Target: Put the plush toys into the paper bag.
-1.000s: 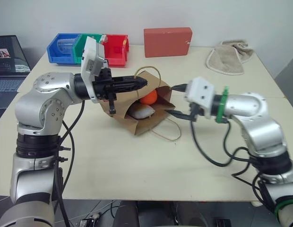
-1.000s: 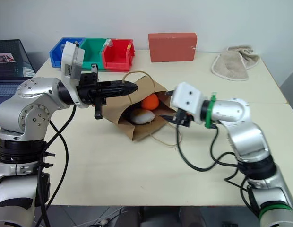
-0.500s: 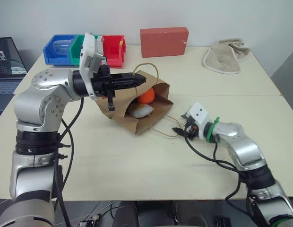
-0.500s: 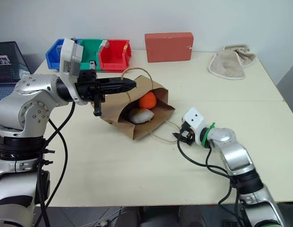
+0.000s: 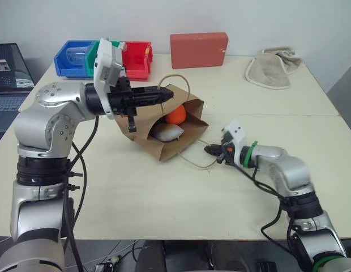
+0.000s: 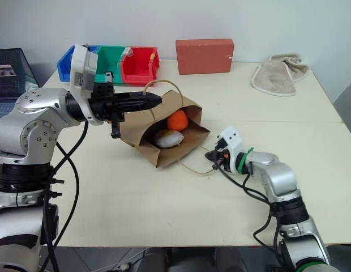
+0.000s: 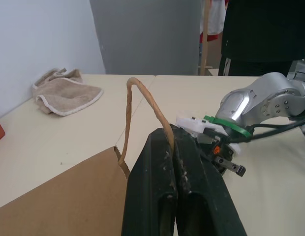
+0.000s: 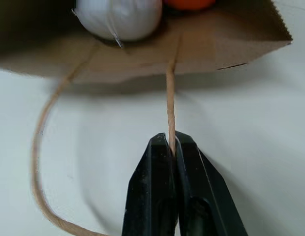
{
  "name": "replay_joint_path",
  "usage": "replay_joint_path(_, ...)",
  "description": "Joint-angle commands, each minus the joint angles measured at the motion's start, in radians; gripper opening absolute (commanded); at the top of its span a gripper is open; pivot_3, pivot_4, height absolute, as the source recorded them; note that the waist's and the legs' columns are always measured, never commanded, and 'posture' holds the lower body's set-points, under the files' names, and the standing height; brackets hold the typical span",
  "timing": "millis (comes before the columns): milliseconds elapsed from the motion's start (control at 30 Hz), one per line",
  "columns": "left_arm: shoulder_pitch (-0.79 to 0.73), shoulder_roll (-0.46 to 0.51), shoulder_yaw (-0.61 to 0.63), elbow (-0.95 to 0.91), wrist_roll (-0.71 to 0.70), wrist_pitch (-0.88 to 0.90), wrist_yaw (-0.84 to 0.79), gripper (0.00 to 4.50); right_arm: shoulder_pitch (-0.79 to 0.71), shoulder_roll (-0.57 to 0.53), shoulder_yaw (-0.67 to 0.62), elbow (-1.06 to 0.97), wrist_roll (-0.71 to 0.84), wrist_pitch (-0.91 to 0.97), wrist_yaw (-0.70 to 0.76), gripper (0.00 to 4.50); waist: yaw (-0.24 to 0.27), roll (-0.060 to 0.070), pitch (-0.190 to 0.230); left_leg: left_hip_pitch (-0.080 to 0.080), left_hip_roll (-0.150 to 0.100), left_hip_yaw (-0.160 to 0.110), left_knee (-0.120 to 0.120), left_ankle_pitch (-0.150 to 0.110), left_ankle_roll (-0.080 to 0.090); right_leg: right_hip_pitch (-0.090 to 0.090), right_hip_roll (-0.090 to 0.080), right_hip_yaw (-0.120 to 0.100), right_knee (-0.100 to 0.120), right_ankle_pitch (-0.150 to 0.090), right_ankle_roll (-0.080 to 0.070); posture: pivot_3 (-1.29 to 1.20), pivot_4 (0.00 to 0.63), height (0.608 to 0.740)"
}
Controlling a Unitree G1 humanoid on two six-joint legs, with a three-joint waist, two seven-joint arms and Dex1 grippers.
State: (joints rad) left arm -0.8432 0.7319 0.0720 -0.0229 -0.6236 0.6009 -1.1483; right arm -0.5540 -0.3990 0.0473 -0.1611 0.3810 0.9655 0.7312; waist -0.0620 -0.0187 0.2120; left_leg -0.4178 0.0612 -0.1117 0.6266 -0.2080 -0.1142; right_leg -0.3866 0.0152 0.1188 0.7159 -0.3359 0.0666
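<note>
Left eye view: paper bag (image 5: 164,144) mouth faces right gripper (image 5: 211,151).

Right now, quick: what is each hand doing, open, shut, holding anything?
Left hand: shut on the upper handle of the paper bag.
Right hand: shut on the lower handle, down by the table.

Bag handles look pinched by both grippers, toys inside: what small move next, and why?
Probably raise the right gripper slightly, lifting the lower handle to stand the bag up. The left gripper holds the upper handle; the orange ball and egg lie inside.
</note>
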Motion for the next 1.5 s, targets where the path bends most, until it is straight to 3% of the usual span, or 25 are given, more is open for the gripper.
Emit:
replay_joint_path(33, -0.061, 0.006, 0.058, 0.019, -0.015, -0.008, 0.029, 0.00, -0.102, -0.061, -0.152, -0.132, 0.155, 0.130, 0.019, 0.04, 0.003, 0.000, 0.000, 0.000, 0.000, 0.000, 0.000, 0.000, 0.000, 0.000, 0.000, 0.000, 0.000, 0.000, 0.000, 0.00, 0.150, 0.740)
replay_joint_path(233, -0.108, -0.082, 0.039, 0.075, 0.006, -0.045, 0.083, 0.00, -0.279, -0.170, -0.305, -0.075, 0.311, 0.294, 0.022, 0.04, 0.007, 0.001, 0.001, 0.000, -0.001, 0.000, 0.000, 0.000, 0.000, 0.000, -0.001, -0.001, -0.001, 0.000, 0.000, 0.00, 0.150, 0.740)
replay_joint_path(433, -0.164, -0.182, 0.018, 0.283, 0.078, -0.141, 0.101, 0.00, -0.353, -0.163, -0.269, 0.046, 0.292, 0.278, -0.042, 0.04, 0.002, 0.001, 0.000, 0.001, 0.000, 0.000, 0.000, 0.000, 0.000, 0.000, 0.000, 0.000, -0.001, 0.000, 0.000, 0.00, 0.150, 0.740)
replay_joint_path(600, -0.180, -0.196, 0.013, 0.332, 0.114, -0.178, 0.085, 0.00, -0.379, -0.141, -0.267, 0.069, 0.304, 0.283, -0.089, 0.04, -0.005, 0.001, 0.001, -0.002, -0.001, 0.001, -0.002, 0.000, 0.000, -0.003, 0.000, 0.000, -0.001, 0.000, 0.000, 0.00, 0.150, 0.740)
replay_joint_path(667, -0.172, -0.183, 0.018, 0.332, 0.112, -0.153, 0.080, 0.00, -0.388, -0.128, -0.280, 0.069, 0.316, 0.291, -0.112, 0.42, -0.006, 0.001, 0.001, -0.002, -0.001, 0.001, -0.003, 0.000, 0.000, -0.003, 0.000, 0.000, -0.001, 0.000, 0.000, 0.00, 0.150, 0.740)
replay_joint_path(767, -0.136, -0.141, 0.018, 0.286, 0.114, -0.132, 0.051, 0.64, -0.385, -0.151, -0.287, 0.029, 0.340, 0.290, -0.104, 1.32, -0.007, 0.001, 0.001, -0.002, 0.000, 0.000, -0.003, 0.000, 0.000, -0.003, 0.000, 0.000, -0.001, 0.000, 0.000, 0.00, 0.150, 0.740)
replay_joint_path(1033, -0.001, -0.027, 0.057, 0.110, 0.059, -0.007, 0.036, 3.16, -0.327, -0.372, -0.270, -0.099, 0.397, 0.223, 0.074, 4.29, -0.005, 0.002, 0.001, -0.002, 0.000, 0.000, -0.003, 0.000, 0.001, -0.002, -0.001, -0.001, -0.002, 0.000, 0.000, 0.00, 0.150, 0.740)
replay_joint_path(1067, 0.006, -0.022, 0.058, 0.100, 0.057, 0.000, 0.036, 3.47, -0.324, -0.385, -0.270, -0.100, 0.400, 0.215, 0.085, 4.50, -0.004, 0.002, 0.001, -0.002, 0.000, 0.000, -0.003, 0.000, 0.001, -0.002, -0.001, -0.001, -0.002, 0.000, 0.000, 0.00, 0.150, 0.740)
replay_joint_path(1167, 0.068, -0.003, 0.065, 0.055, 0.058, -0.003, 0.038, 4.45, -0.296, -0.455, -0.297, -0.112, 0.413, 0.149, 0.173, 4.50, -0.002, 0.002, 0.001, -0.001, 0.000, 0.001, -0.002, 0.000, 0.001, -0.002, -0.001, 0.000, -0.002, 0.000, 0.000, 0.00, 0.150, 0.740)
replay_joint_path(1333, 0.209, 0.051, 0.103, -0.059, -0.007, 0.063, 0.015, 4.48, -0.151, -0.576, -0.314, -0.200, 0.398, 0.054, 0.261, 4.50, 0.002, 0.002, 0.001, -0.001, 0.000, 0.001, -0.003, 0.000, 0.001, -0.002, -0.001, 0.000, -0.003, 0.000, 0.000, 0.00, 0.150, 0.740)
replay_joint_path(1500, 0.275, 0.048, 0.111, -0.112, -0.029, 0.081, 0.055, 4.48, -0.047, -0.613, -0.323, -0.301, 0.420, -0.002, 0.298, 4.50, 0.005, 0.002, 0.001, -0.001, 0.000, 0.001, -0.002, -0.001, 0.001, -0.002, -0.001, 0.001, -0.002, 0.000, 0.000, 0.00, 0.150, 0.740)
